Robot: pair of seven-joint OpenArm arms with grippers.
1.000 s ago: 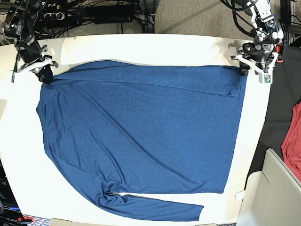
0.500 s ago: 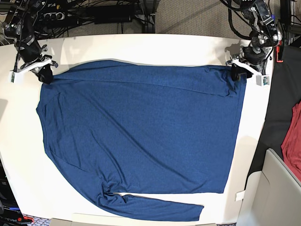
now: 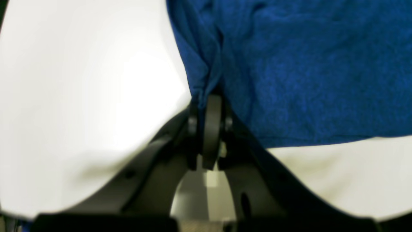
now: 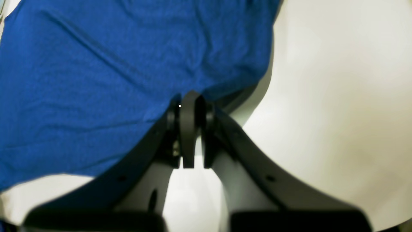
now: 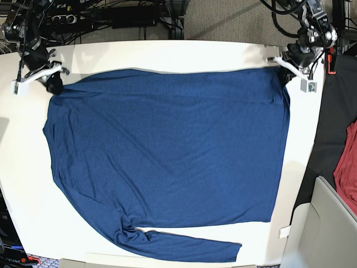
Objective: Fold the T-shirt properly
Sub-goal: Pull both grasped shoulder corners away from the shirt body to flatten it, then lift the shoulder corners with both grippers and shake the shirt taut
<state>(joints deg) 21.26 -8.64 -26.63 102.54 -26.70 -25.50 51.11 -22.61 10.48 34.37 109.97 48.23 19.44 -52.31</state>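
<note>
Blue knit fills the middle of the white table (image 5: pixel 167 53), and that's the T-shirt (image 5: pixel 167 151), spread nearly flat with one long sleeve trailing along the near edge toward the bottom of the base view. Both far corners are gripped. Over on the base view's right, the left gripper (image 5: pixel 285 74) sits at the shirt's far corner, and the left wrist camera shows its black jaws pressed together with a bunched fold of blue fabric rising straight out of the tips (image 3: pixel 206 96). Cloth puckers into vertical creases just above that pinch. Across the table, the right gripper (image 5: pixel 53 84) holds the opposite far corner up in the air, jaws closed tight on the hem; the right wrist view has the fabric edge tucked in at the fingertips (image 4: pixel 190 100) and wrinkles fanning away across the shirt. Between the two grips, the far edge of the shirt runs in a fairly straight line. Off to one side, a red cloth (image 5: pixel 347 173) lies beyond the table's edge, well apart from the shirt.
</note>
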